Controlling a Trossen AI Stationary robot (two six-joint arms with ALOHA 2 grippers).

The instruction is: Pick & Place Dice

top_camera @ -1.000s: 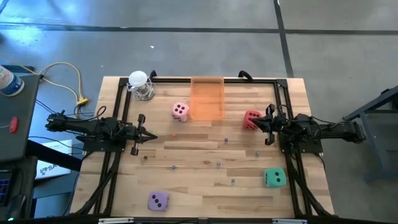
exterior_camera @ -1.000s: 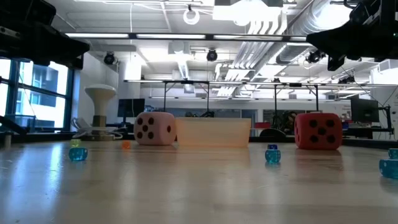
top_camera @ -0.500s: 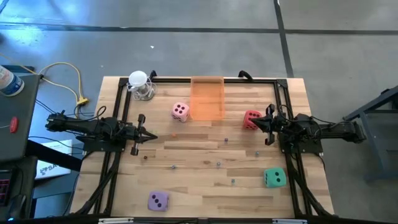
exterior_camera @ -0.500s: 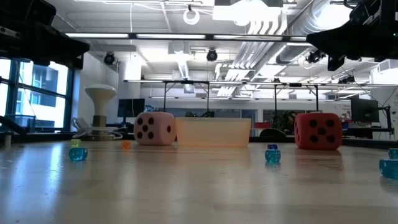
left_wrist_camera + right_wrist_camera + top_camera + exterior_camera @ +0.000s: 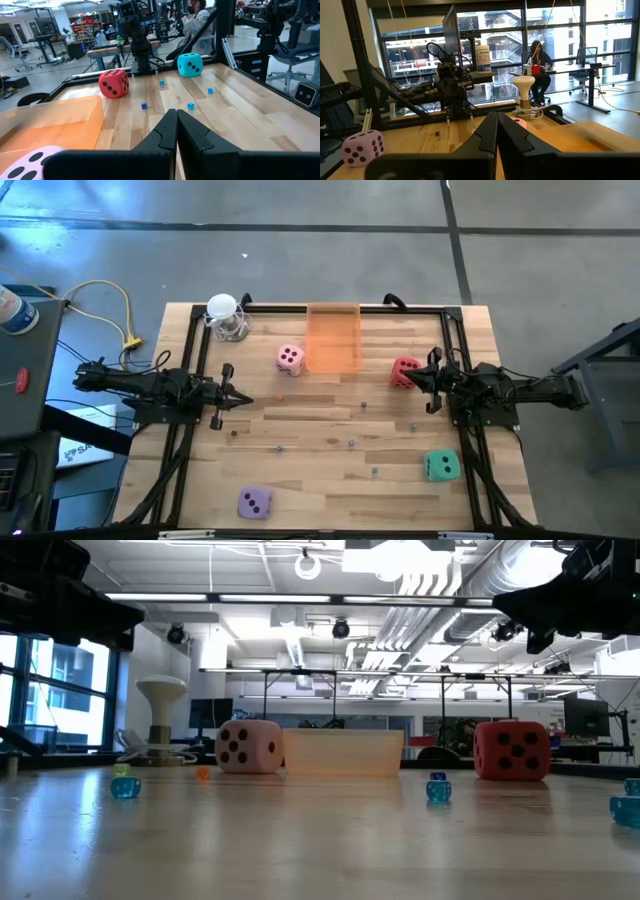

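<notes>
Both arms hang level over the bench [image 5: 320, 430], facing each other. The left end effector [image 5: 245, 401] is pinched tight on nothing, and so is the right end effector [image 5: 408, 379], which sits just beside the red die [image 5: 404, 370]. The pink die [image 5: 290, 359] rests against the orange tray [image 5: 332, 337]. The teal die [image 5: 442, 466] and purple die [image 5: 254, 502] lie nearer the front edge, with small dice [image 5: 351, 444] scattered between.
</notes>
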